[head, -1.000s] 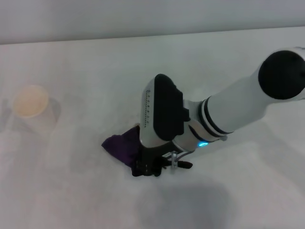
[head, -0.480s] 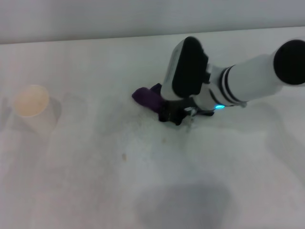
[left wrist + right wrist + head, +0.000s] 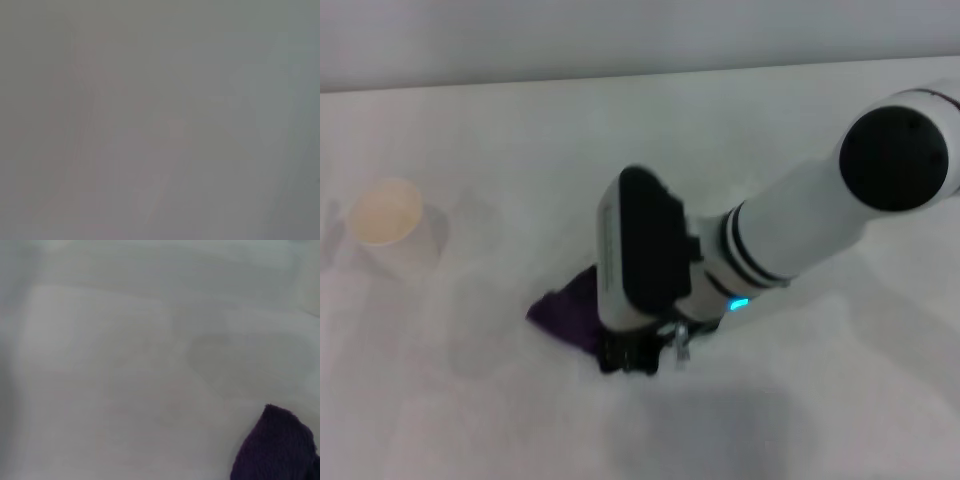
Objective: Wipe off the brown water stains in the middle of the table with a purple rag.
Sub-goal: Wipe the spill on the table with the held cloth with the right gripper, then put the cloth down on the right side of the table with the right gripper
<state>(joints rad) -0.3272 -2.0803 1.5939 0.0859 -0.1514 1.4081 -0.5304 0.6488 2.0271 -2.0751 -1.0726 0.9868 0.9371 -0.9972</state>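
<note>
**Right gripper low on the rag, mid-table**

At the far left of the head view a white paper cup (image 3: pixel 388 228) stands upright on the table (image 3: pixel 500 140), well apart from everything else, its pale tan inside showing.

Toward the middle, the rag (image 3: pixel 565 310) lies bunched on the tabletop as a dark purple lump, with one edge poking out to the left of the arm. The rest of it runs under the right arm's wrist housing. In the right wrist view the rag (image 3: pixel 277 447) fills one corner as a soft dark mass against the white table (image 3: pixel 125 365).

The right gripper (image 3: pixel 628 355) is down at the table surface, at the right end of the rag, with dark finger parts showing below the black-and-white wrist. The wrist block hides the fingertips, so I cannot tell how far apart they are, but they most likely clamp the cloth; gripper and rag at least meet where the cloth goes under the wrist. A small blue light glows on the forearm, and the arm stretches away up to the right.

No brown stain can be made out on the bare table around the rag. The left wrist view is a blank grey blur.
</note>
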